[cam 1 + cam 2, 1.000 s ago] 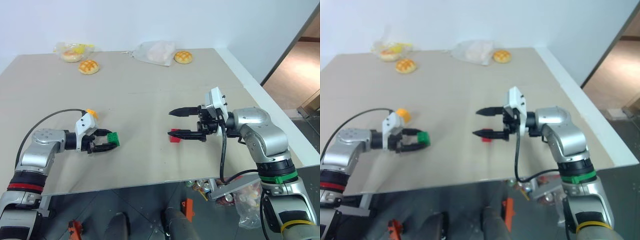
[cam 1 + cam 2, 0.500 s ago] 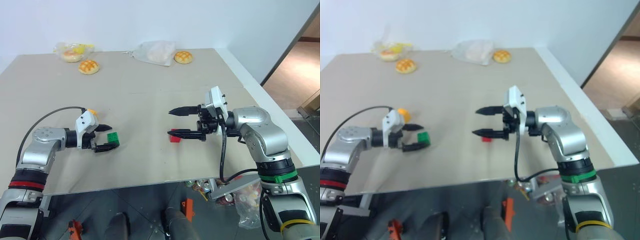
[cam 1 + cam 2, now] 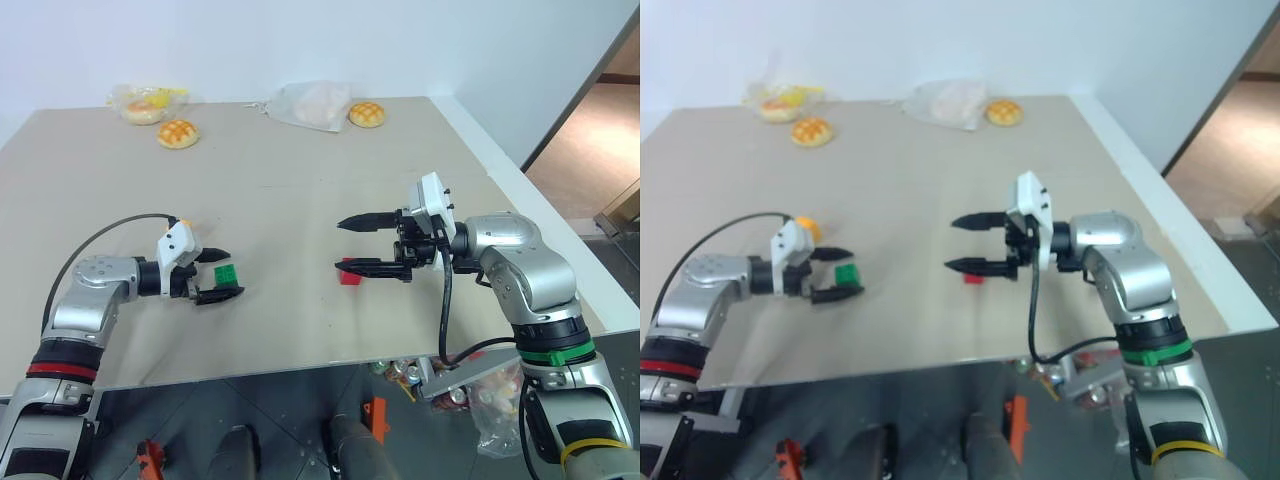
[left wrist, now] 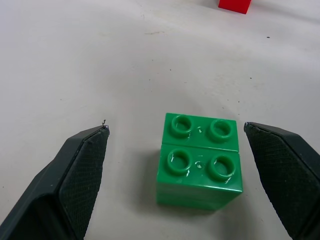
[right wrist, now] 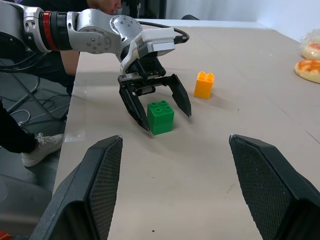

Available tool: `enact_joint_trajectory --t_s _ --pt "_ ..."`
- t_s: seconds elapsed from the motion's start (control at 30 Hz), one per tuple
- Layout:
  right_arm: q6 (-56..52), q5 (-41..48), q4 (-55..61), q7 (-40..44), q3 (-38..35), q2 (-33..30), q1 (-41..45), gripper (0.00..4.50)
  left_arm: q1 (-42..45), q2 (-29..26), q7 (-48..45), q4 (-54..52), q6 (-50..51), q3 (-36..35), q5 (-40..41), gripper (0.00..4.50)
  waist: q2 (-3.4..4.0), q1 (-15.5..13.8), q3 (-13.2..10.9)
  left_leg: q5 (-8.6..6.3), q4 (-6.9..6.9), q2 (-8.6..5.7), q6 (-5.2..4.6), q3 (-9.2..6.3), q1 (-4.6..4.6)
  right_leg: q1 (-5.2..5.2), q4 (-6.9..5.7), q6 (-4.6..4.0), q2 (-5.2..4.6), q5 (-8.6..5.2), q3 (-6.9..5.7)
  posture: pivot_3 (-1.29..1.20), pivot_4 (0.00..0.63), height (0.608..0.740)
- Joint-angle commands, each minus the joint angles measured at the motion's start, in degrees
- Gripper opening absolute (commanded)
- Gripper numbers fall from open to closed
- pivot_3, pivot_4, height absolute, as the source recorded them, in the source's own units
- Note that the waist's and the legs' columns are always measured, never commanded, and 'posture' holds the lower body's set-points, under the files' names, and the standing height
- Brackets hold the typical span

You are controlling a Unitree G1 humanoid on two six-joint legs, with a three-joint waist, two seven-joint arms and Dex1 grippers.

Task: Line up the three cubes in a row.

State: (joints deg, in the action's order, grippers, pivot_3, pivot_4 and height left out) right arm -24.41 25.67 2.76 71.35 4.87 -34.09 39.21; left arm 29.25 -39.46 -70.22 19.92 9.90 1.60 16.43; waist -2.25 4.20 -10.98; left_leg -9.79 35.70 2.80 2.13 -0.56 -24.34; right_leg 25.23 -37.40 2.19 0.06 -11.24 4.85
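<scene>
Beige table fills the head views: the left tool is spread wide, the green cube standing free between its fingers; the right tool gapes empty above the red cube. Left wrist view: green cube untouched between both pads. Right wrist view: the orange-yellow cube stands just beyond the left tool.

The right claw stands with its fingers wide apart over the beige tabletop. Beyond them the left claw straddles the green cube, both fingers clear of it. The orange-yellow cube stands nearby.
</scene>
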Motion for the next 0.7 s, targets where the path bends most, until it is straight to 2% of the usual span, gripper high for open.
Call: enact_joint_trajectory --t_s 0.03,0.2,0.3,0.43,0.53,0.7 --pt "0.7 0.5 0.8 0.4 -0.2 -0.2 1.5 3.54 -0.7 -1.3 -1.0 -0.7 -0.4 -1.0 0.1 4.47 0.0 0.0 0.0 0.0 0.0 0.0 0.0 0.0 0.0 0.0 0.0 0.0 0.0 0.0 0.0 0.0 0.15 0.74" --pt "0.7 0.4 0.5 0.5 -0.1 0.0 1.8 3.54 -1.4 -2.0 -1.3 -0.8 -0.8 -0.8 -0.7 4.47 0.0 0.0 0.0 0.0 -0.01 0.0 0.0 0.0 0.0 0.01 0.0 0.0 0.0 0.0 0.0 0.0 0.15 0.74" --pt "0.8 0.4 0.5 0.5 0.0 0.1 1.8 3.54 -1.7 -1.6 -0.7 -0.2 -1.7 -0.8 -1.1 3.69 0.0 0.0 0.0 0.0 0.0 0.0 0.0 0.0 0.0 0.0 0.0 -0.03 0.0 -0.02 0.0 0.0 0.15 0.74" --pt "0.8 0.4 0.4 0.6 0.0 0.2 1.8 3.54 -1.9 -1.5 -0.7 -0.6 -1.7 -0.7 -1.0 2.3 0.0 0.0 0.0 0.0 0.02 0.0 0.0 0.0 0.0 -0.01 0.0 -0.03 0.0 -0.01 0.0 0.0 0.15 0.74" --pt "0.8 0.3 0.4 0.6 0.0 0.2 1.8 3.54 -1.6 -1.3 -0.6 -0.7 -1.5 -0.6 -0.9 1.44 0.0 0.0 0.0 0.0 0.0 0.0 0.0 0.0 0.0 0.0 0.0 -0.03 0.0 -0.02 0.0 0.0 0.15 0.74" --pt "0.6 0.5 0.5 0.8 -0.6 -0.5 1.4 3.54 0.4 -0.2 -1.0 -0.9 -1.0 0.3 -0.8 1.38 0.0 0.0 0.0 0.0 0.01 0.0 0.0 0.0 0.0 -0.01 0.0 -0.02 0.0 -0.01 0.0 0.0 0.15 0.74"
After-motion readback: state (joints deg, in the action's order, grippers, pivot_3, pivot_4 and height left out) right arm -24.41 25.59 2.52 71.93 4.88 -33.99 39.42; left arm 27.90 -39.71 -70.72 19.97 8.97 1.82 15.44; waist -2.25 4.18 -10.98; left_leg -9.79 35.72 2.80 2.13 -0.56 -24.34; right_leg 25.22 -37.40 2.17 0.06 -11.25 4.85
